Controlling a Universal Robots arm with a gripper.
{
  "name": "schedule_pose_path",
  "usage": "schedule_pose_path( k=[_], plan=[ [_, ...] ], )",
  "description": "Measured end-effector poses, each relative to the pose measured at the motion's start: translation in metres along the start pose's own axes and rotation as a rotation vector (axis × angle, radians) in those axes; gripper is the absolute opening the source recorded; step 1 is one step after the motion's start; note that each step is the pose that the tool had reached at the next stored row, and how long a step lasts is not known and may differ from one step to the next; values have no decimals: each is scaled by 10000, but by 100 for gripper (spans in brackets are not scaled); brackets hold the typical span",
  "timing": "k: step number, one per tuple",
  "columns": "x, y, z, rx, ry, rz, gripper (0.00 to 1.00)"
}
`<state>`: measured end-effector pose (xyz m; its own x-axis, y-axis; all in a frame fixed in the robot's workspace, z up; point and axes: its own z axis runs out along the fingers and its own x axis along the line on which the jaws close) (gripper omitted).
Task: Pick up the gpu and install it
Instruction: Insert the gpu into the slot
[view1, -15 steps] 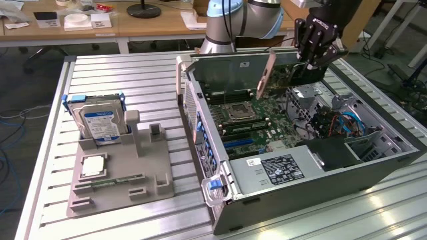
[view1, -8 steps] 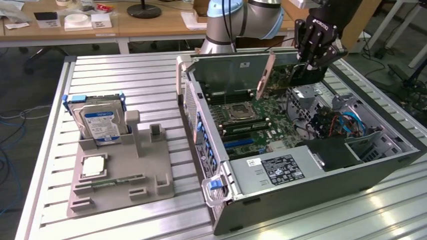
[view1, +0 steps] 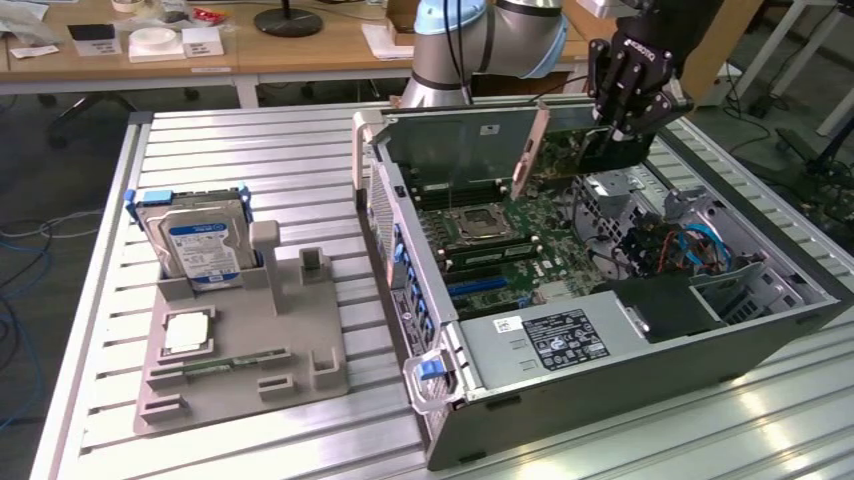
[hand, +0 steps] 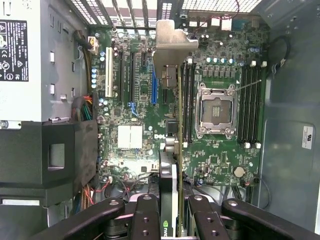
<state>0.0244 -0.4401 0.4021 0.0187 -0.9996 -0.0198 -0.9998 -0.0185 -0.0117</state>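
One gpu (view1: 567, 155) hangs edge-down over the far end of the open case (view1: 667, 370), jaws of the gripper (view1: 625, 128) pinching its upper edge. Judged light, stiff, fragile: hold board edges, not connector or cooler.

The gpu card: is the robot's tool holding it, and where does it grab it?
Yes. The tool holds the gpu by its upper edge, toward the end away from its silver bracket, above the open computer case.
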Motion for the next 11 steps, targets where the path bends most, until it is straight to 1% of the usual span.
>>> schedule_pose_path(
  k=[1,2,4,5,6,7,8,11],
  plan=[
    [0,3,1,4,0,4,27],
    [0,4,3,6,-13,3,27],
    [0,5,5,7,-72,2,27],
    [0,7,5,8,-112,4,27],
    [0,22,12,9,-189,24,27],
    [8,56,39,10,-191,27,27],
    [12,99,92,11,-191,92,27],
    [15,127,140,14,-190,152,27]
  ],
)
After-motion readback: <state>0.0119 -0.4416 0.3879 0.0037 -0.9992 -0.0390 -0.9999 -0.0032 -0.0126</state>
